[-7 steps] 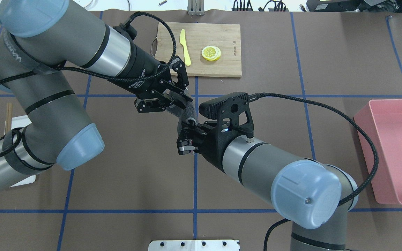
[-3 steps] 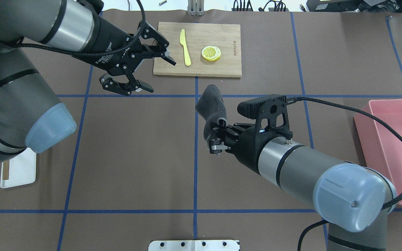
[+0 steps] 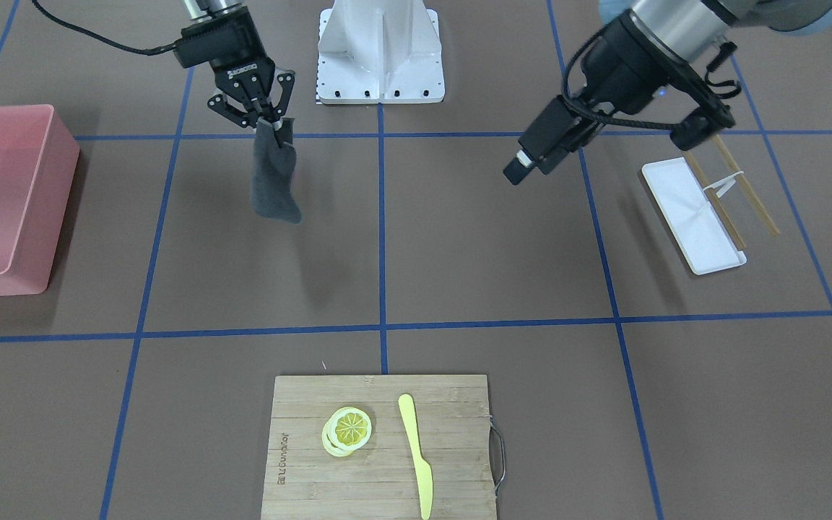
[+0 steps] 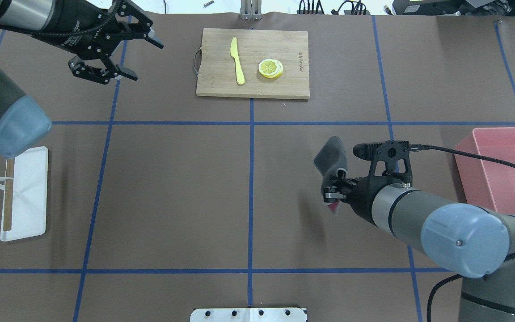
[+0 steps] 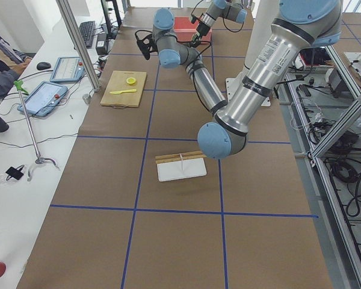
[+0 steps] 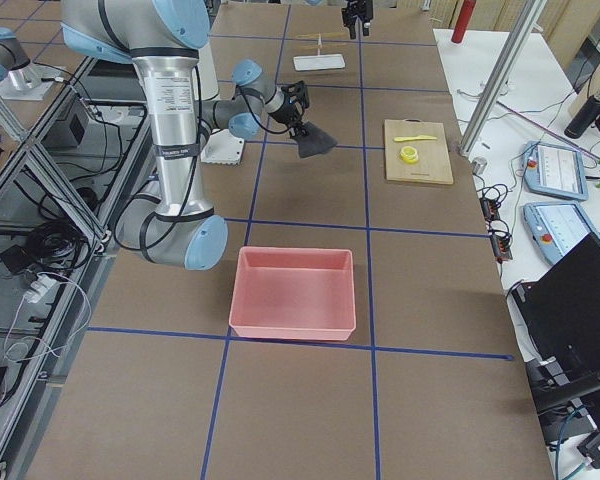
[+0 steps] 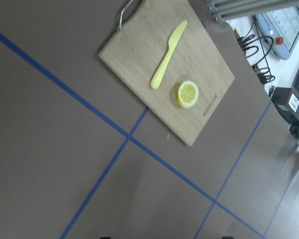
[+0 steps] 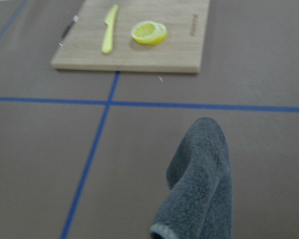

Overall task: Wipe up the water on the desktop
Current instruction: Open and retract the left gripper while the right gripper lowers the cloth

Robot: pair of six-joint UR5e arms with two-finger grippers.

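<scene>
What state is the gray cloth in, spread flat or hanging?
Hanging: the right pincer grips the gray cloth at one end, and it dangles above the desktop.

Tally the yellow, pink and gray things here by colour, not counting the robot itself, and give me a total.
Yellow: 2, the knife and the lemon slices, counted as one pile
Pink: 1, the bin
Gray: 1, the cloth
Total: 4

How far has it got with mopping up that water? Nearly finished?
Done: the right gripper has a grey cloth pinched. In hand: the cloth hangs clear of the desktop, not wiping; the left gripper is open and empty. Left: no wet patch shows in these views, so I can't tell whether wiping is over or still to come.
</scene>
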